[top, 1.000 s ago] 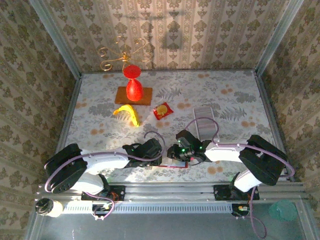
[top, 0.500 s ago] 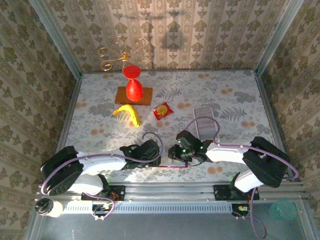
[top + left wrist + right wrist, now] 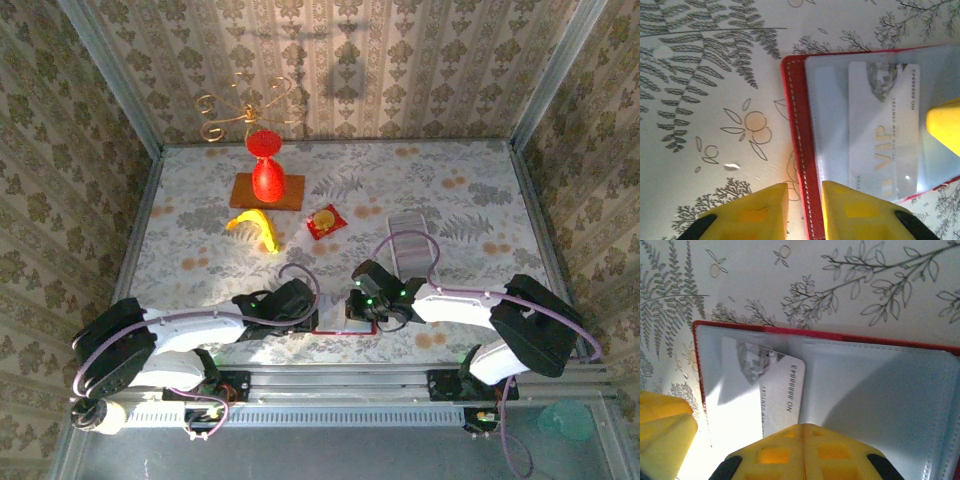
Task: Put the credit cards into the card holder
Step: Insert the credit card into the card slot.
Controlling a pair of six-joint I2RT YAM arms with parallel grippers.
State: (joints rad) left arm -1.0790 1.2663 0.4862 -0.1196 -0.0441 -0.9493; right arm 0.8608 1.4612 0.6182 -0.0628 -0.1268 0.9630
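Floral table (image 3: 450,180): card holder (image 3: 880,385) under right tool (image 3: 802,435).

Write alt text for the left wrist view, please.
An open red card holder lies on a fern-patterned tablecloth, a pale card marked VIP on its glossy inside. The left gripper, its yellow jaws a narrow gap apart, straddles the holder's stitched left border at the bottom; a second yellow fingertip pokes in from the right.
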